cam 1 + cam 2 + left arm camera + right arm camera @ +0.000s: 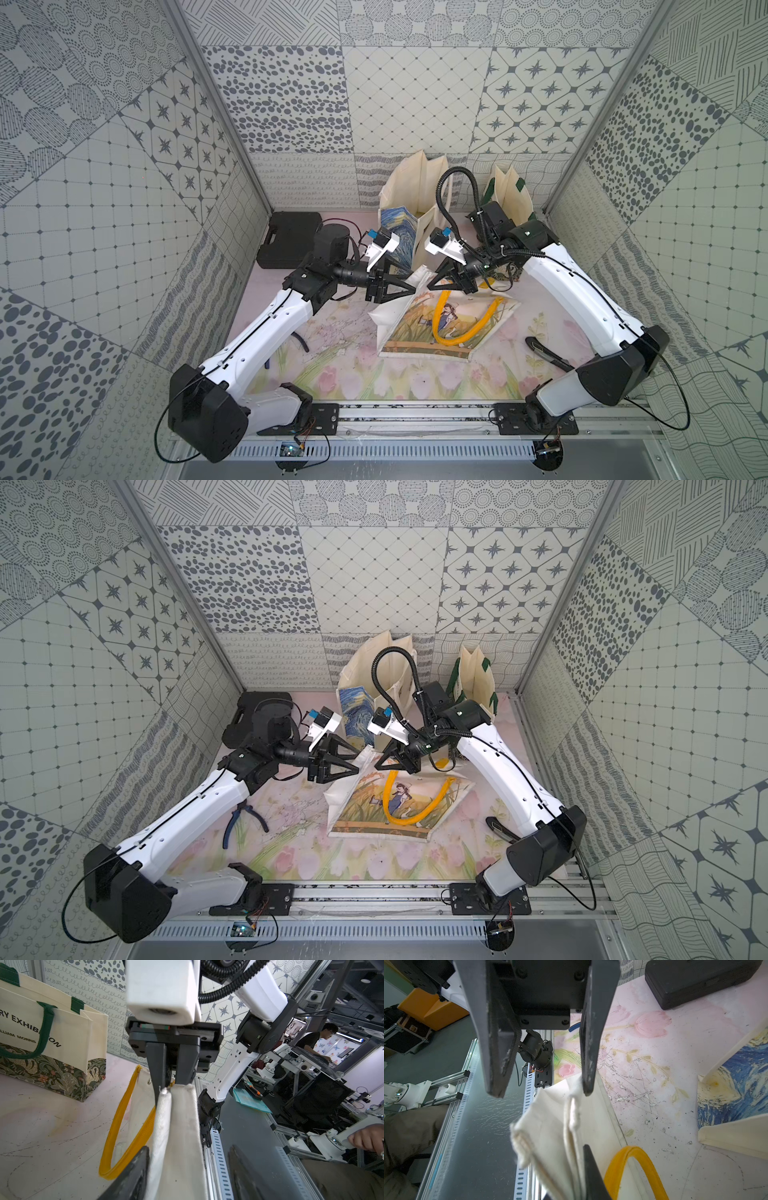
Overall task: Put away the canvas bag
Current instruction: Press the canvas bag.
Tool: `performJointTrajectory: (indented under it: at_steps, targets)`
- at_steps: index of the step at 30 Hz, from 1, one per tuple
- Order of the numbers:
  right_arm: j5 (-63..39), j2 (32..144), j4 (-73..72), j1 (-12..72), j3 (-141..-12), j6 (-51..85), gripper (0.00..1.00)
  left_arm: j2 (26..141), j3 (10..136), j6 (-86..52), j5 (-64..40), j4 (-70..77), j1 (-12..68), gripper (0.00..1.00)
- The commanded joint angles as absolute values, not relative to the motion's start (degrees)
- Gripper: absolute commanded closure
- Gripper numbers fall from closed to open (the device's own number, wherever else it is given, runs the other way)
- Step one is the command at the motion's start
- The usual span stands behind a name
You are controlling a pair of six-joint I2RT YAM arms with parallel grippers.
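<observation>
The canvas bag [440,328] [395,804], cream with yellow handles and a picture of a girl in a field, lies mostly flat on the flowered table in both top views. Its upper rim is lifted off the table. My right gripper [432,286] [377,766] is shut on that rim; in the right wrist view the cream cloth [550,1136] is pinched at my right gripper [577,1163]. My left gripper [411,283] [356,761] is open. In the left wrist view a fold of the bag [182,1136] runs between the spread jaws of my left gripper [187,1167], close to one finger [135,1174].
Two bags stand at the back: a tall cream one [411,183] with a blue swirl print and a green-handled one [511,187]. A black case [291,241] sits at the back left. Blue-handled pliers [241,816] lie by the left arm. A dark tool [544,353] lies by the right arm.
</observation>
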State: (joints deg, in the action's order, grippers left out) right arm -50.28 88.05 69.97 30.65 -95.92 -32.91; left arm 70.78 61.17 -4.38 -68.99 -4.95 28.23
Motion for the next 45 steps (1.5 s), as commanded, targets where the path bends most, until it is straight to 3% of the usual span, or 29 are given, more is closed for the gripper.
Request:
performJointTrajectory:
  at_steps: [1,7,13,20,23,28,29,31,33,37,41,43,45]
  targets:
    - [-50.5,89.2,64.5,31.0,-98.7,-28.7,1.0,71.4,60.6,-11.0,-75.3,4.0,28.9,0.38]
    - [-48.9,90.2,60.8,31.1,-100.2,-21.6,1.0,71.5,60.3,-8.9,-73.7,1.8,29.9,0.38]
    - [-48.4,91.1,62.5,31.8,-102.7,-18.9,1.0,72.2,63.4,7.0,-65.0,-17.0,33.1,0.46]
    - [-47.6,90.7,63.5,32.2,-103.8,-18.6,1.0,73.2,65.4,15.5,-50.7,-28.2,35.0,0.75]
    - [-47.8,90.5,63.5,32.2,-104.1,-18.6,1.0,72.8,65.2,15.9,-47.7,-28.5,35.0,1.0]
    - [-49.0,90.0,63.0,32.2,-104.6,-18.4,1.0,73.4,65.3,16.8,-49.5,-30.0,35.0,1.0]
    - [-49.3,89.9,62.9,32.1,-104.8,-18.4,1.0,73.3,64.9,16.2,-50.4,-29.5,35.0,0.82]
    - [-49.9,89.7,63.0,32.2,-105.3,-18.4,1.0,72.8,63.5,14.8,-51.4,-27.4,35.1,0.66]
    - [-50.3,89.5,62.9,32.0,-105.9,-18.3,1.0,72.2,61.8,13.6,-51.4,-25.1,35.0,0.67]
    - [-51.0,89.0,62.8,31.6,-107.0,-17.8,1.0,72.5,60.9,14.1,-51.3,-24.7,35.1,1.0]
    - [-50.9,88.4,62.9,30.7,-107.3,-17.8,1.0,72.7,60.8,14.6,-52.0,-25.3,35.1,0.97]
    - [-50.9,88.2,63.1,30.0,-107.4,-17.8,1.0,72.2,60.3,13.9,-51.3,-25.2,35.0,0.73]
    - [-50.8,87.8,63.1,29.3,-107.3,-17.8,1.0,71.6,59.8,13.9,-50.8,-24.6,35.0,0.71]
